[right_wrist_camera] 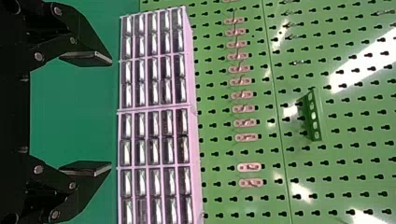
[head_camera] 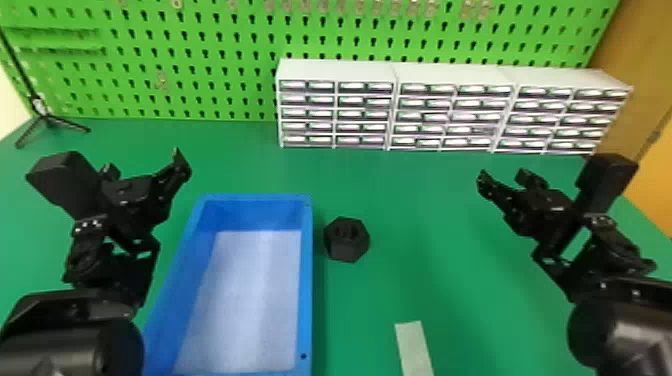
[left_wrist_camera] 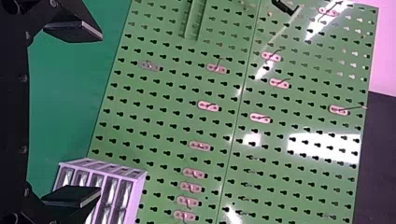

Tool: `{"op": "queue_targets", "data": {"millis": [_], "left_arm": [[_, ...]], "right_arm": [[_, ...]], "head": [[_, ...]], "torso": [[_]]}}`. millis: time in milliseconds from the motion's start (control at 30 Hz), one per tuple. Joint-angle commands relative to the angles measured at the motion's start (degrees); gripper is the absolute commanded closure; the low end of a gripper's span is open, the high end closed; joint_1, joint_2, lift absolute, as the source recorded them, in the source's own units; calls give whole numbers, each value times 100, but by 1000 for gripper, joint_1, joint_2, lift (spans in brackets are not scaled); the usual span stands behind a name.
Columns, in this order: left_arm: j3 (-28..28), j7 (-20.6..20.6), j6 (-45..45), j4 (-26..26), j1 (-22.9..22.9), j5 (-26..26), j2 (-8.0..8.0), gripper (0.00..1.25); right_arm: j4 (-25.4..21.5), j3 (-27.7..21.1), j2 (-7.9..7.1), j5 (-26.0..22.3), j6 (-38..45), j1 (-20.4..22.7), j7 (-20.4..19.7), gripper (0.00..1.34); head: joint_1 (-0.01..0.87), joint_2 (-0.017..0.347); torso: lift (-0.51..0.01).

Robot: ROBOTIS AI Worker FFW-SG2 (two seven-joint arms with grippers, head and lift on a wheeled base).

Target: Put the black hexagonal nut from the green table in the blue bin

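In the head view, we saw the black hexagonal nut (head_camera: 346,241) on the green surface (head_camera: 425,280), just right of the blue bin (head_camera: 306,280), between our left hand (head_camera: 145,167) and right hand (head_camera: 502,176). In the left wrist view, our left hand stood open; in the right wrist view, our right hand did too.

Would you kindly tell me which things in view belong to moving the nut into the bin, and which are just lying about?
For the job:
- black hexagonal nut
- blue rectangular bin
- green table

Just lying about:
- white drawer cabinets
- pale flat strip
- small black tripod
- green perforated board
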Motion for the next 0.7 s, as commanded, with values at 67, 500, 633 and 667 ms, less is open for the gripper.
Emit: {"op": "queue_targets", "data": {"millis": [67,500,633,667], "left_arm": [[-6,0,0,0,0,0,-2,125],[-6,0,0,0,0,0,-2,125],[-6,0,0,0,9,0,-2,125],[-6,0,0,0,9,0,-2,125]], "right_arm": [[0,0,0,0,1,2,0,475],[0,18,-9,0,18,-7,0,475],[-9,44,-18,0,18,-25,0,475],[-9,53,-27,0,27,-34,0,475]], "head": [[692,8],[692,8],[692,8],[692,8]], "torso": [[-97],[-97],[-97],[-97]]}}
